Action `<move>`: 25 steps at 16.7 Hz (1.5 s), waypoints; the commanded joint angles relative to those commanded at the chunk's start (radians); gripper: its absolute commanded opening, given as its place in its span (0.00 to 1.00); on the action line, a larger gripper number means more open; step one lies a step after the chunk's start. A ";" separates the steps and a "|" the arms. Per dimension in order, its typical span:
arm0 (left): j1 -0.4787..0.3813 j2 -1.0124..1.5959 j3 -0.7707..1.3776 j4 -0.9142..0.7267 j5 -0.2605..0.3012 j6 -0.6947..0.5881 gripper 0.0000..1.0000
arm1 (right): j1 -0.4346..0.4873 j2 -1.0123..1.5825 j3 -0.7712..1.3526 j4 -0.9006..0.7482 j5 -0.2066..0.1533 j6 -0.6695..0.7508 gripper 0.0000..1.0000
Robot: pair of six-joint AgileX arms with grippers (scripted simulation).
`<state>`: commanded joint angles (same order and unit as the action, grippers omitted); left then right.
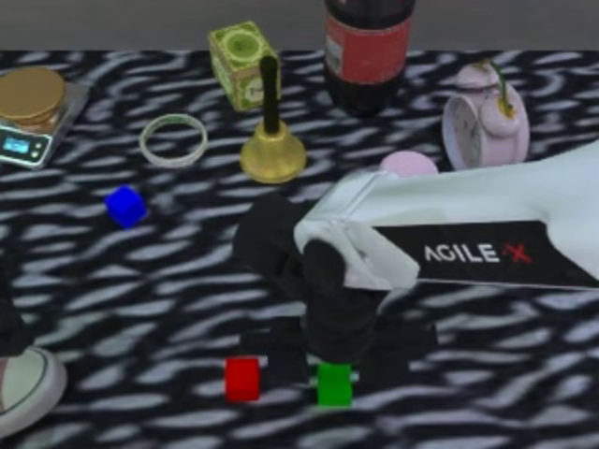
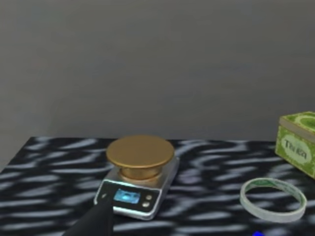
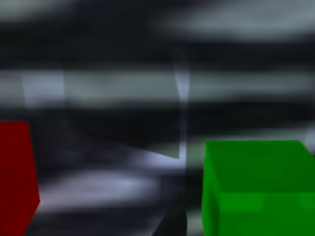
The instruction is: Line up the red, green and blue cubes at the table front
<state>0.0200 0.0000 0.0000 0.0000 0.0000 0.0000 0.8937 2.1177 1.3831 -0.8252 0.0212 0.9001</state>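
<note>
Near the table front, the right gripper (image 1: 323, 360) is hovering by the green cube (image 1: 334, 384) — jaws I cannot tell — glossy, light, best pinched across flat sides.

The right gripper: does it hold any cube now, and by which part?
Cannot be told: the right gripper sits over the green cube, but its jaws are hidden.

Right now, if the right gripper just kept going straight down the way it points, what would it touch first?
Probably the green cube or the striped table beside it; the right gripper hangs right above them. Depth is unclear.
</note>
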 joint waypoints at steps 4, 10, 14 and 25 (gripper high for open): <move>0.000 0.000 0.000 0.000 0.000 0.000 1.00 | 0.000 0.000 0.000 0.000 0.000 0.000 1.00; 0.000 0.000 0.000 0.000 0.000 0.000 1.00 | 0.000 0.000 0.000 0.000 0.000 0.000 1.00; 0.000 0.000 0.000 0.000 0.000 0.000 1.00 | 0.001 -0.016 0.028 -0.042 0.000 0.002 1.00; 0.000 0.000 0.000 0.000 0.000 0.000 1.00 | 0.005 -0.097 0.142 -0.242 -0.001 0.001 1.00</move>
<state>0.0200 0.0002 0.0000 -0.0001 0.0000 0.0001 0.8984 2.0205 1.5248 -1.0669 0.0205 0.9009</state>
